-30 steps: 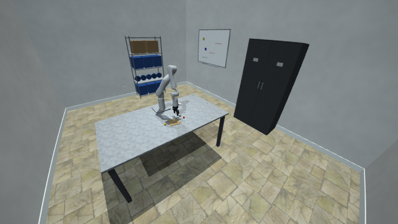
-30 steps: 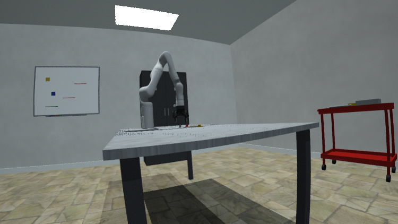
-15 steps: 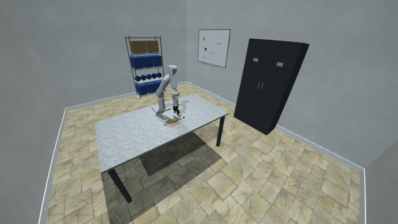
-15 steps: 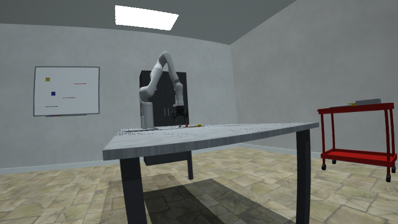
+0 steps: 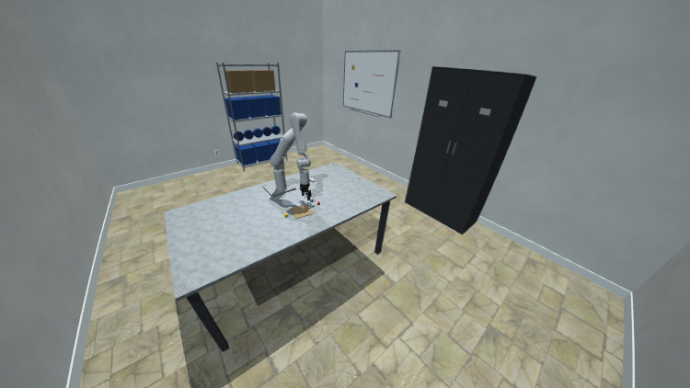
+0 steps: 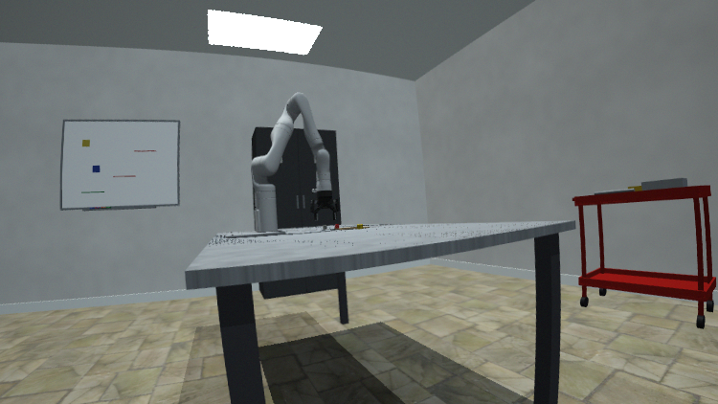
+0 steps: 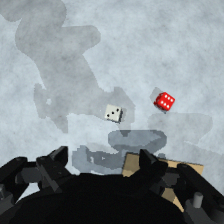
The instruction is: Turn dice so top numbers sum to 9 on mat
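Observation:
In the wrist view a white die (image 7: pixel 114 113) lies on the grey table with three black pips on top. A red die (image 7: pixel 164 101) lies to its right, off the mat, with several white pips showing. A corner of the tan mat shows at the lower right, partly hidden by my fingers. My gripper (image 7: pixel 103 155) is open and empty, hovering above the table just short of the white die. In the top view the gripper (image 5: pixel 305 195) hangs over the table behind the mat (image 5: pixel 302 211); the red die (image 5: pixel 318 202) is to its right and a yellow die (image 5: pixel 286 215) lies left of the mat.
The arm's base (image 5: pixel 278 186) stands on the table behind the mat. A black cabinet (image 5: pixel 465 144), a shelf with blue boxes (image 5: pixel 253 115) and a red cart (image 6: pixel 647 240) stand away from the table.

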{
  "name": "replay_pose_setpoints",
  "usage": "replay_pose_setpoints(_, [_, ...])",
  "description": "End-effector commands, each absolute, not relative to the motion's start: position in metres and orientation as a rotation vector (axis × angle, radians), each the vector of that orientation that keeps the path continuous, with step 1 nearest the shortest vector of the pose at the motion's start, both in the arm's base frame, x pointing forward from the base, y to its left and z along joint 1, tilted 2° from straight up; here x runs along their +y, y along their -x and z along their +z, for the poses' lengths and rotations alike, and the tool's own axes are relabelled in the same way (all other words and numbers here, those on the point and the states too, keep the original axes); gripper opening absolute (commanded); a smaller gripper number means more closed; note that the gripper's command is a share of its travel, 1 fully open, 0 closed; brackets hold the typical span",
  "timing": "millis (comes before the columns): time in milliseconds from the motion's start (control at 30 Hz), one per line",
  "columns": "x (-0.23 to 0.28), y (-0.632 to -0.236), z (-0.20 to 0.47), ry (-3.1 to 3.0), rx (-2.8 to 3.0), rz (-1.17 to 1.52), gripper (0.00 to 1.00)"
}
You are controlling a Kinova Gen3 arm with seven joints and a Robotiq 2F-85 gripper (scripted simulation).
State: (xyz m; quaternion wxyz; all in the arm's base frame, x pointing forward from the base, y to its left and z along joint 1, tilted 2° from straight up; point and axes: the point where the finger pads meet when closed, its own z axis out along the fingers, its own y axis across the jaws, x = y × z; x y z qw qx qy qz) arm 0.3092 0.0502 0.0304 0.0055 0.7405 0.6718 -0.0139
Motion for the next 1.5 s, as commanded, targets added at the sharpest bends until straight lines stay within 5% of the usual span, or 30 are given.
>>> replay_pose_setpoints(0, [0.05, -0.31, 0.031, -2.318, 2.103, -0.042, 1.0])
replay_pose_setpoints(633, [0.051, -0.312, 0.031, -2.318, 2.103, -0.042, 1.0])
replay_pose_setpoints(1467, [0.063, -0.386, 0.03, -2.318, 2.103, -0.042, 1.0])
